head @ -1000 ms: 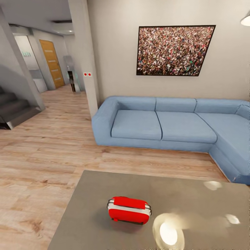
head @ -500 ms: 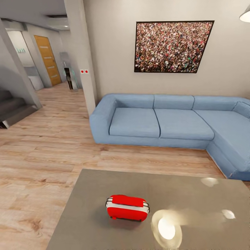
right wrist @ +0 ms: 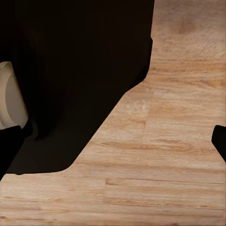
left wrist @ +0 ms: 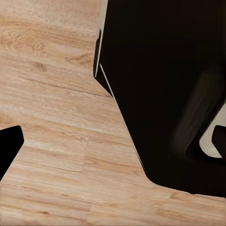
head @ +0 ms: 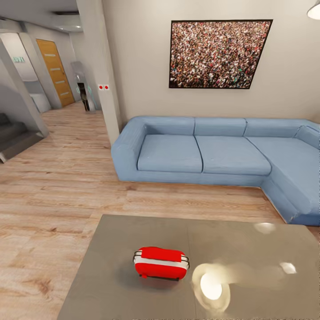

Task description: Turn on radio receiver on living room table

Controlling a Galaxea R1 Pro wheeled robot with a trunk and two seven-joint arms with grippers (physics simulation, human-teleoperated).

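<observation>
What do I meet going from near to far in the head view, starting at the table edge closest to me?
Glossy grey-taupe table → small bright red radio with a white band standing on it → strip of light wood plank floor → big blue L-shaped sofa → beige wall with the framed crowd picture.

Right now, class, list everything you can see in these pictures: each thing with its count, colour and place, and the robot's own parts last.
radio receiver: one, red with white band, on the table's left half.
table: one, glossy grey-taupe, nearest the camera.
sofa: one, blue, L-shaped, against the wall beyond the table.
framed crowd picture: one, multicoloured, above the sofa.
door: one, orange wood, far hallway.
stairs: grey, far left.
floor: light wood planks.
robot body: black, above the floor in both wrist views.
</observation>
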